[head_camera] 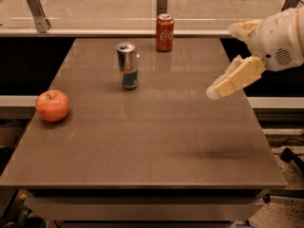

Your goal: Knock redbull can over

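The redbull can [128,65], slim and silver-and-blue with a silver top, stands upright on the brown table [142,141], left of centre toward the back. My gripper [223,61] hangs above the table's right side, well to the right of the can and not touching it. Its cream fingers [232,79] are spread apart and hold nothing; the long lower one points down-left toward the table's middle.
A red Coca-Cola can [165,32] stands upright at the back edge, behind and right of the redbull can. A red apple [52,105] lies near the left edge. A glass railing with metal posts [162,1] runs behind the table.
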